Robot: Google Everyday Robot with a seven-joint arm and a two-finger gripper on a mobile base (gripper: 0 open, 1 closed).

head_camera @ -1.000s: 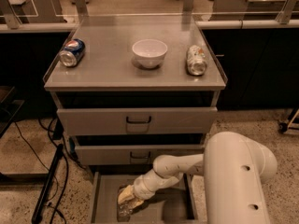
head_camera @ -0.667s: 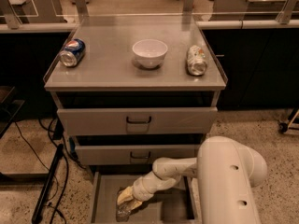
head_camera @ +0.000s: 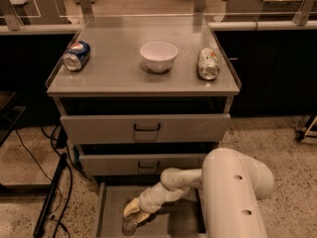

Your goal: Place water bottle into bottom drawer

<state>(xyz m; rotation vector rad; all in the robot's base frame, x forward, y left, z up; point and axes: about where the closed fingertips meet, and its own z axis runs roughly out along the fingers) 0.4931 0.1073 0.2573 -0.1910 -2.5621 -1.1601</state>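
White plastic shells the robot arm point(head_camera: 233, 192), and its bulky near section fills the lower right. From it a slimmer forearm reaches left and down into the bottom drawer point(head_camera: 185, 221), a shallow grey metal tray standing open at floor level. We see the gripper point(head_camera: 134, 209), pale yellowish at its tip, low over the left part of that tray. The small clear crinkled plastic water bottle point(head_camera: 129, 225) lies inside the drawer, just below the gripper on its near side and seemingly touching it. We cannot tell whether the gripper is clamped on the bottle or loose.

Farther back, the middle grey drawer point(head_camera: 114, 165) and the top grey drawer point(head_camera: 99, 129) each carry a dark handle. On the grey cabinet top point(head_camera: 119, 81) a blue Pepsi can point(head_camera: 76, 55) lies at the left. A white round bowl point(head_camera: 158, 56) stands in the middle, and a silver-green can point(head_camera: 208, 63) lies at the right.
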